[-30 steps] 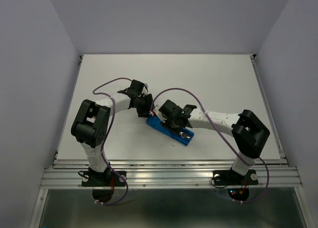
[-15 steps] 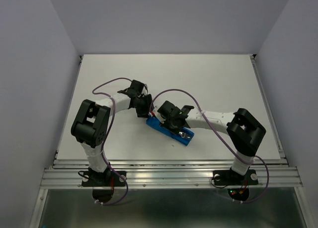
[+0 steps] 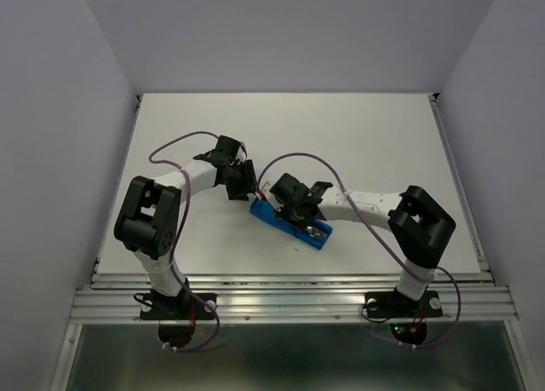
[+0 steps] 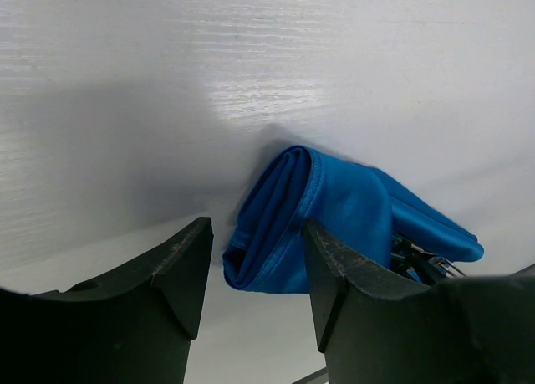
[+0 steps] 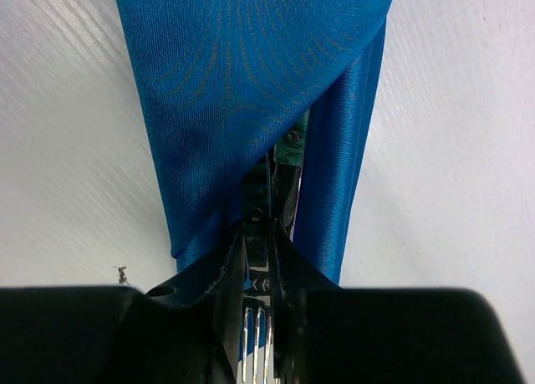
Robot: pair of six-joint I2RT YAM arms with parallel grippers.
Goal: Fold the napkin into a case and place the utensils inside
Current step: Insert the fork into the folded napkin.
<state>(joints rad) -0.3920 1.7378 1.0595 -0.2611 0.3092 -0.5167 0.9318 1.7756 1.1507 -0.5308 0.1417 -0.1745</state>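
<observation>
The napkin lies folded into a narrow blue case (image 3: 266,212) on the white table, slanting towards the near right. In the right wrist view its open mouth (image 5: 251,83) faces me, with a teal-green handle (image 5: 293,146) and a grey metal fork (image 5: 260,342) reaching into it. My right gripper (image 5: 258,233) is shut on the fork's neck, its tines showing between the jaws. It hangs over the case's middle (image 3: 298,216). My left gripper (image 4: 255,271) stands open just short of the case's folded far end (image 4: 284,217) and touches nothing. From above, the left gripper (image 3: 248,189) is at the case's upper left.
Purple cables (image 3: 294,157) loop above both forearms. The white table (image 3: 383,144) stretches behind and to both sides. An aluminium rail (image 3: 289,293) runs along its near edge. Grey walls close in the left, right and back.
My right gripper's jaws have narrowed onto the fork, and that gripper stayed over the case. My left arm's elbow swung slightly left; its jaws stayed open.
</observation>
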